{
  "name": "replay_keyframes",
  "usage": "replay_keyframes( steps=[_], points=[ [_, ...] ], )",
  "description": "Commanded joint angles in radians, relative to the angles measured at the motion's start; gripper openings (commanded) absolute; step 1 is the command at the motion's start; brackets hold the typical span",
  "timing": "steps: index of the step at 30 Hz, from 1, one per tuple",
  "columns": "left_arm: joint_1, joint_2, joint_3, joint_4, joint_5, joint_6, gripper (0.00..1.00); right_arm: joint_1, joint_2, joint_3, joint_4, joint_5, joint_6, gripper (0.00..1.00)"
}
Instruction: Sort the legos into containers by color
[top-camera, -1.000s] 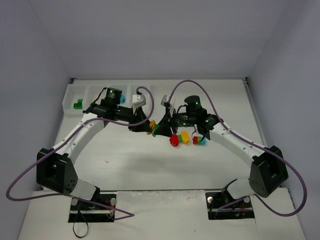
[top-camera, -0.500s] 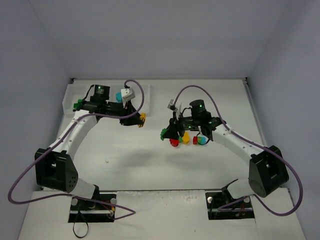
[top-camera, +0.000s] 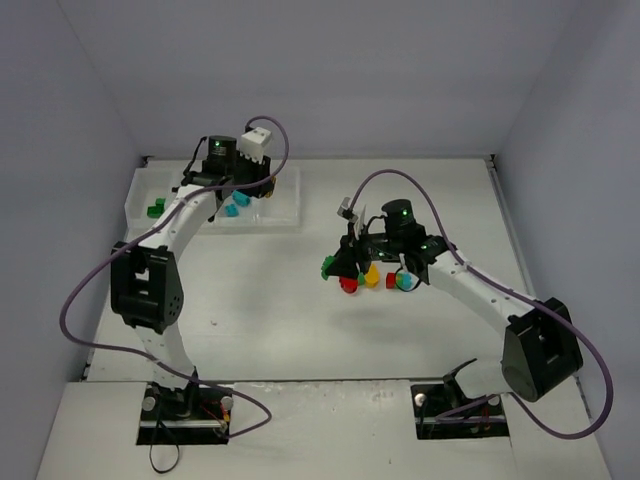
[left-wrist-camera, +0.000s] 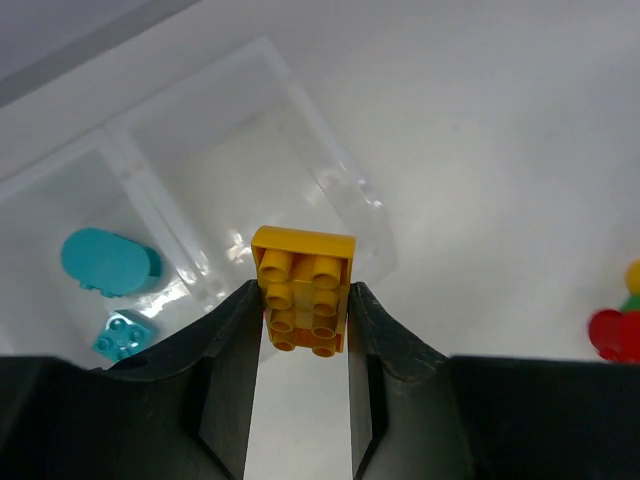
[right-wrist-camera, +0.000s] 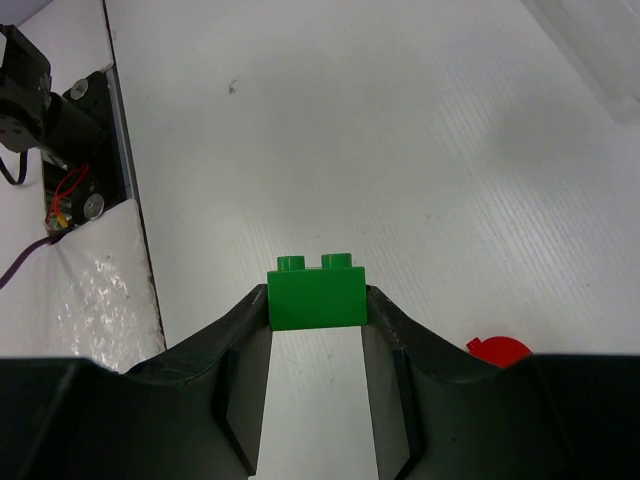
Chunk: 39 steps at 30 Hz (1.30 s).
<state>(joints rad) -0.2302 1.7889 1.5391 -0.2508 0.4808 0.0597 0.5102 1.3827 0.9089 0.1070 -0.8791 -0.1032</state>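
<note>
Your left fingers (left-wrist-camera: 232, 345) pinch one yellow brick (left-wrist-camera: 303, 290) by its long sides, studs toward the camera. It hangs over the tray (left-wrist-camera: 330, 165), above the compartment beside the one with the cyan pieces. That neighbour holds two: a rounded cyan piece (left-wrist-camera: 110, 262) and a small cyan brick (left-wrist-camera: 125, 335).

Your right fingers (right-wrist-camera: 385, 340) clamp one green brick (right-wrist-camera: 316, 295), studs up, clear of the worktop (right-wrist-camera: 400, 150). A red piece (right-wrist-camera: 498, 350) peeks out behind one finger, mostly hidden.

From above, your left arm covers the middle of the tray, so you cannot count its compartments there. The left end compartment holds green pieces (top-camera: 155, 209), too small to count.

Near your right fingers several things lie on the worktop. They include the red piece, a yellow piece (top-camera: 372, 275) and a cyan cluster (top-camera: 405, 280) that sits partly under the arm, its makeup unclear. In the left wrist view, red and yellow bits are cut off at the right edge.
</note>
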Motion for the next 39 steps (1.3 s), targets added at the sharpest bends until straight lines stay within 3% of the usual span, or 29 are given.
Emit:
replay_keyframes(
  steps=[1,11,15,19,20,21,30,32,39],
  points=[
    [-0.02,0.039,0.091,0.085,-0.154,-0.049,0.2,-0.001,-0.048,0.002,0.042,-0.003,0.02,0.0],
    [-0.032,0.188,0.217,0.081,-0.185,-0.1,0.45,-0.001,-0.048,-0.004,0.048,0.008,0.034,0.0],
    [-0.037,0.187,0.228,0.065,-0.191,-0.132,0.58,-0.001,-0.042,0.001,0.049,0.014,0.033,0.0],
    [-0.043,0.098,0.188,0.03,-0.102,-0.297,0.63,-0.001,-0.048,0.01,0.053,0.029,0.028,0.0],
    [-0.047,0.04,0.165,0.045,-0.073,-0.328,0.8,-0.001,-0.05,0.01,0.057,0.035,0.028,0.0],
    [-0.055,0.012,0.141,0.051,-0.017,-0.363,0.87,-0.001,-0.053,0.01,0.06,0.049,0.028,0.0],
    [-0.075,-0.204,-0.131,0.127,0.297,-0.753,0.88,-0.001,-0.06,0.018,0.088,0.132,0.011,0.0],
    [-0.086,-0.233,-0.193,0.139,0.305,-0.82,0.88,-0.001,-0.068,0.022,0.095,0.152,0.008,0.0],
    [-0.207,-0.241,-0.192,-0.021,0.254,-0.836,0.81,-0.001,-0.076,0.021,0.118,0.186,0.014,0.0]
  ],
)
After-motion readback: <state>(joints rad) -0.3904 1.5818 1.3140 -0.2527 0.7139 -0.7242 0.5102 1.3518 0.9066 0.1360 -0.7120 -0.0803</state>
